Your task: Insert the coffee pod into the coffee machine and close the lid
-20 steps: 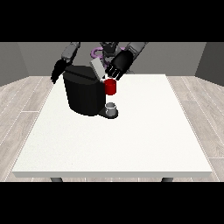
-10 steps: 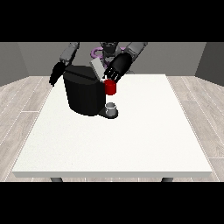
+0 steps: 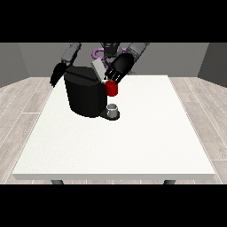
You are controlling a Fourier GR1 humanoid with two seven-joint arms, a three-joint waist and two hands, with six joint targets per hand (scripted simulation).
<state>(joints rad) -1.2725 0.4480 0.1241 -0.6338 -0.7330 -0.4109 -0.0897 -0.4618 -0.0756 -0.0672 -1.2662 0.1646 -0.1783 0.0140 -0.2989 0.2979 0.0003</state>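
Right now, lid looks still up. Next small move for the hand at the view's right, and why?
Probably move down and grip the red thing near the raised lid. The hand at the view's right sits beside it above the coffee machine, by a red thing at the machine; the lid stands tilted open.

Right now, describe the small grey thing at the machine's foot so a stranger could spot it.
Find the black coffee machine toward the far left of the white table. At its base sits a small grey thing. It is lower than the red thing at the machine.

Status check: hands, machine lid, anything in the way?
Hand at view's right over the coffee machine, by the raised lid. Other hand hangs beside it. Table ahead.
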